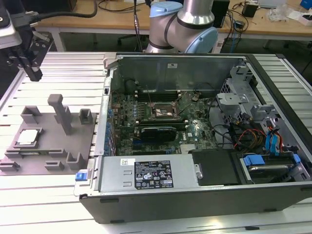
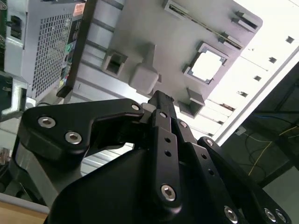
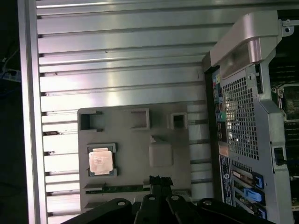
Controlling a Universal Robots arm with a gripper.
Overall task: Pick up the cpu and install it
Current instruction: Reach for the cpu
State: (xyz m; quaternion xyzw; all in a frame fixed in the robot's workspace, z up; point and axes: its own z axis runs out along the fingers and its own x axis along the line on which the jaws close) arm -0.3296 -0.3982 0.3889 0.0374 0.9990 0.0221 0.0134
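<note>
The cpu (image 1: 28, 137) is a small silvery square chip lying flat in a recess of the grey fixture plate (image 1: 51, 146), at the exterior view's left. My gripper (image 1: 33, 73) hangs well above the slatted table, beyond the plate's far end, apart from the cpu. Both wrist views show the cpu (image 2: 207, 66) (image 3: 101, 162) in its recess. The black fingers (image 2: 161, 100) lie together with nothing between them, and the gripper (image 3: 160, 179) is shut. The dark socket frame (image 1: 164, 113) sits open on the motherboard inside the case.
The open computer case (image 1: 204, 204) takes up the middle and the exterior view's right, with cables, drive bays and a power supply (image 1: 148, 173). Upright grey posts (image 1: 61, 112) stand on the fixture plate. The arm's base (image 1: 183, 24) stands behind the case.
</note>
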